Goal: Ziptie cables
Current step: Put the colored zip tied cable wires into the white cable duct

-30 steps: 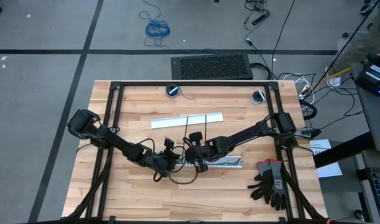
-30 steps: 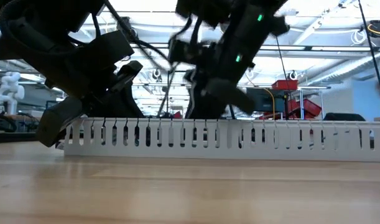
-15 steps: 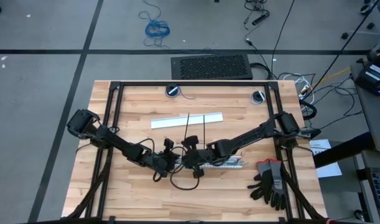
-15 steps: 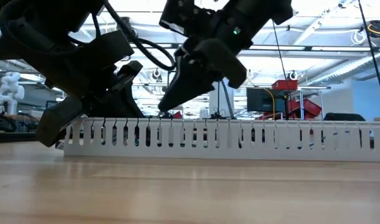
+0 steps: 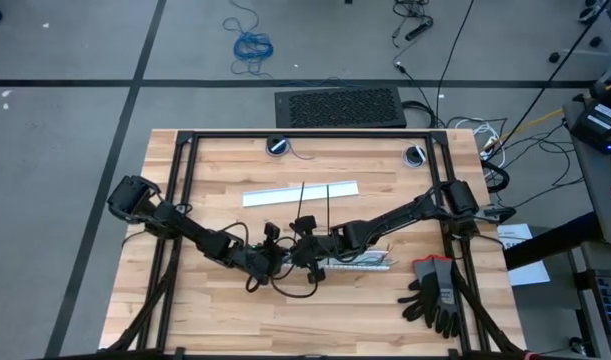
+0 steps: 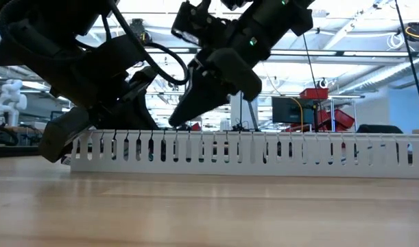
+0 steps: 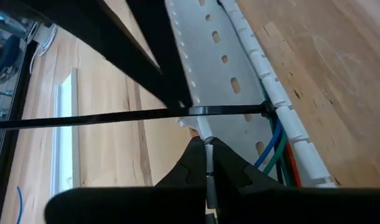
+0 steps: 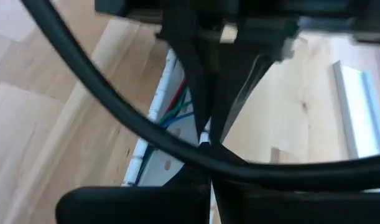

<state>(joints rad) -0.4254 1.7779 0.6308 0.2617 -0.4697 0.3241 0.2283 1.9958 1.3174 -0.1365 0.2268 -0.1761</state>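
Observation:
A white slotted strip lies on the table with the cables, thin blue, green and red wires, in its channel. One black ziptie crosses the strip and wraps the wires at its near wall; its long tail runs off toward the table's far side. A second ziptie shows beside it. My left gripper is shut at the strip's left end. My right gripper comes in from the right, shut, with its tips at the ziptie just above the strip. My left gripper pinches one upright tab of the slotted strip's far wall between its two fingers, slanting down from the table's left. The strip stays flat on the table. My right gripper closes its fingertips on the ziptie where it passes over the strip's wall, slanting down from the right. The ziptie's tail stretches straight away from the fingers; the exact pinch is hidden by the fingers.
A flat white strip lies farther back on the table. Black gloves lie at the near right. A black cord loops under the grippers and crosses the right wrist view. Black frame rails line the table's sides.
My right gripper has tipped from pointing steeply down to a flatter slant. Its fingertips have swung toward the table's left, closer to the left gripper, and sit just above the strip's top edge. The ziptie tails have shifted slightly with it.

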